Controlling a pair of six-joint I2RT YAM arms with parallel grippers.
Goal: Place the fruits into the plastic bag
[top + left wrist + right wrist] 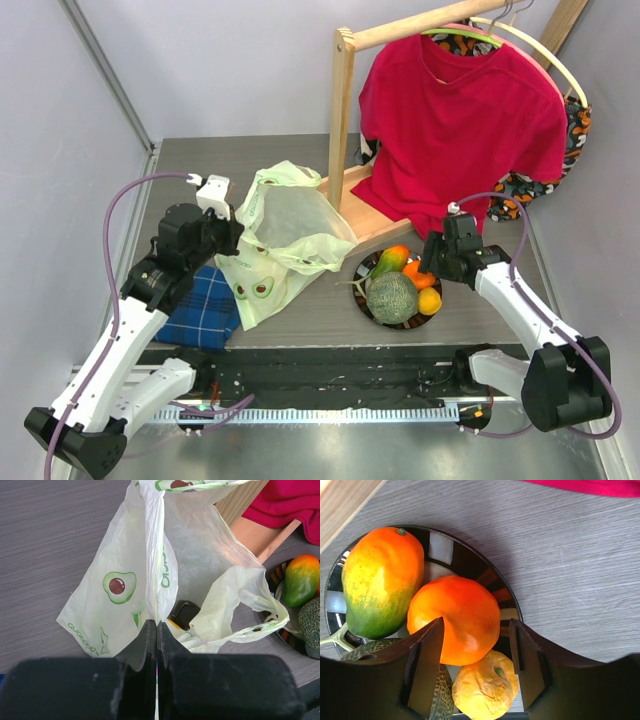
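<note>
The pale green plastic bag with avocado prints lies crumpled left of centre. My left gripper is shut on a fold of the bag's edge. A dark piece with a yellow edge shows inside the bag. The dark plate holds the netted melon, an orange-green mango-like fruit and small oranges. My right gripper is open and empty, its jaws either side of an orange fruit, above a wrinkled yellow one.
A blue plaid cloth lies under my left arm. A wooden clothes rack with a red shirt stands behind the plate and bag; its base is close to the bag's right side.
</note>
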